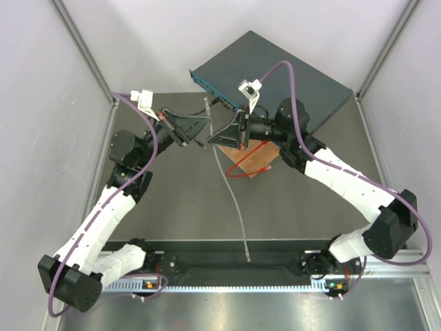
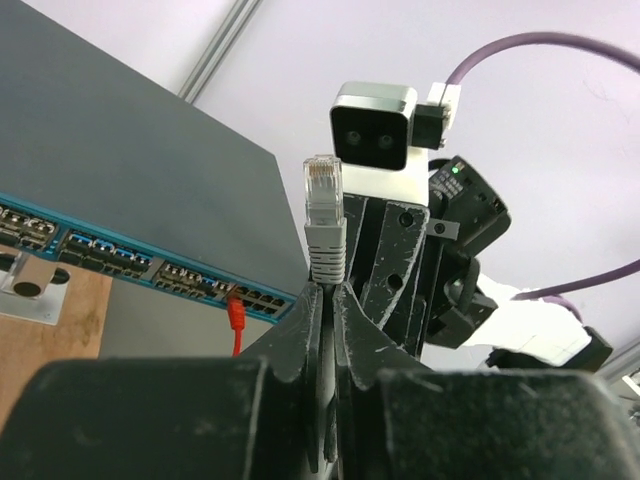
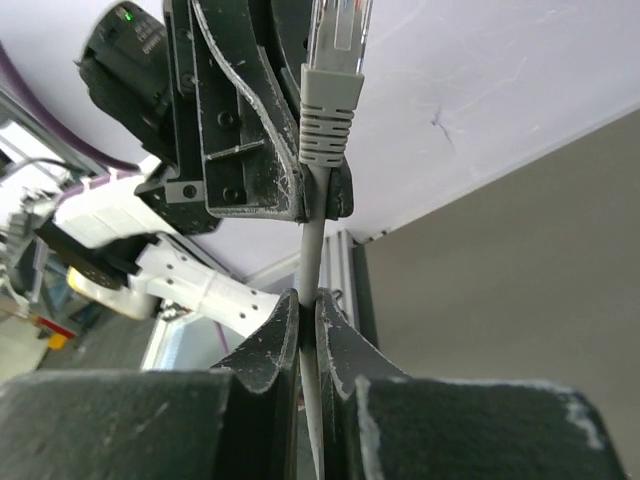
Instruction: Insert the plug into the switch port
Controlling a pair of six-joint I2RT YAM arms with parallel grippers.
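In the overhead view the white-shelled left arm (image 1: 103, 207) reaches to 10 o'clock of the worktop's middle. The left jaws are pinched narrow on a thin grey cable (image 1: 234, 200), right under its grey-booted clear connector (image 2: 323, 195), which stands upright above the fingertips. At 6 o'clock of that grip, the right jaws, on the white-shelled right arm (image 1: 344, 183), are clamped on the grey cable a little further along, so both arms hold the task's lead.

The small red-booted plug (image 2: 237, 316) is in neither. In the left wrist view it sits at 7 o'clock of the grey connector, against the port row, and looks already pushed into a small square switch port (image 2: 232, 292). That port is on the narrow front face of the wide flat dark blue-grey switch box (image 1: 289, 76), at 1 o'clock on the grey worktop (image 1: 207, 221). The plug's thin red cable (image 1: 241, 175) loops over a brown wooden block (image 1: 265, 157) beneath the right wrist.

I judge the step in hand to be two-armed handling of the grey cable close to the seated plug. To do it well, keep the grey cable and the right wrist off the red loop, so nothing tugs the plug sideways. Whether its latch has caught I cannot tell; a light push straight along the port's axis would settle it
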